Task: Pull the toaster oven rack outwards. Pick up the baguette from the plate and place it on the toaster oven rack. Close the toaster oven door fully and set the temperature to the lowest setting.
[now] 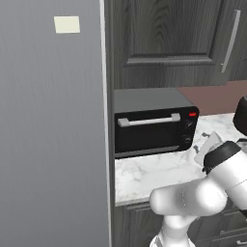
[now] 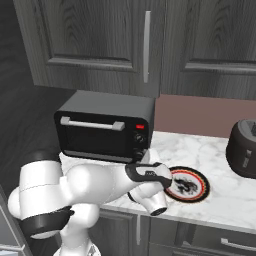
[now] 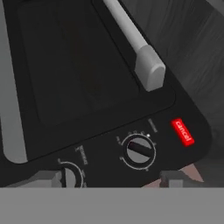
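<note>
Left base view: dark wood cupboards up top, a big grey panel on the left, and a white marble counter. The toaster oven sits at the back left of the counter, right beside the panel. The toaster oven door is shut, w/ its silver bar on top. A red light and two black knobs are on its right side. The white arm bends low at the counter's front edge.

Right base view: same counter, w/ a brown wall strip behind. The oven is at the back left. The plate lies near the front edge, to the right of the oven, and no bread shows on it. A dark rounded toaster stands at the far right. The arm reaches up in front of the knobs.

Hand view: the gripper is very near the oven front. Its two fingertips stand far apart, w/ nothing between them. One knob is just above the tips, a second knob sits by the left tip. A red cancel button is close by. The door handle runs across the top.
</note>
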